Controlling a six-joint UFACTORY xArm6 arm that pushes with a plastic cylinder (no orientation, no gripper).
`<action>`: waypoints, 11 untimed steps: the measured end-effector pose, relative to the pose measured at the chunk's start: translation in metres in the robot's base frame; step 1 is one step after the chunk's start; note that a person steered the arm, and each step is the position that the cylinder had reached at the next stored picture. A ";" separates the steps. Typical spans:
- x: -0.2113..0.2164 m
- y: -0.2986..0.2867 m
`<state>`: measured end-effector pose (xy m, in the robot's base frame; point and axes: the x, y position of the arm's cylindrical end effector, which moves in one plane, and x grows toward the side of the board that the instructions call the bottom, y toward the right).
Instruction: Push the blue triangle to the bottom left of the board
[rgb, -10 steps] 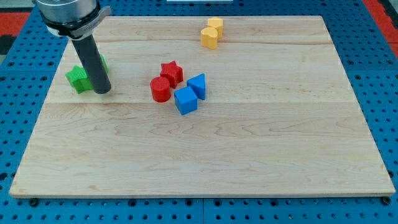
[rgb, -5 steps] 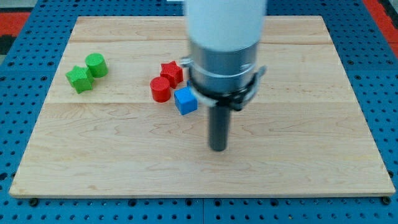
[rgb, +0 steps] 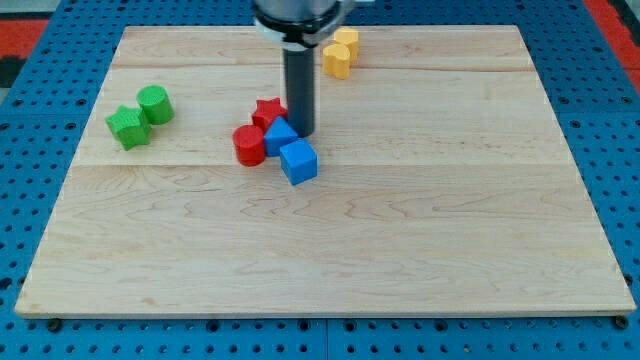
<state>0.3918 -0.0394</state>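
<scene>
Camera view, single frame: blue triangle (rgb: 279, 136) lies near the board's centre, toward the view's upper left of it; my tip (rgb: 301, 133) stands touching its right side; the arm ends in a plain dark rod, with no jaws and nothing held; red star (rgb: 267, 112) sits just behind the triangle, red cylinder (rgb: 249, 146) touches its left, blue cube (rgb: 298, 161) sits against its lower right; two green blocks (rgb: 139, 117), one round, rest together near the left edge; two yellow blocks (rgb: 340, 53) rest together at the top; the wooden board (rgb: 400, 240) shows pale grain in joined planks; no writing is legible.
</scene>
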 end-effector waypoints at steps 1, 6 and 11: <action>-0.001 -0.012; 0.101 -0.136; 0.172 -0.109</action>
<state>0.5642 -0.1480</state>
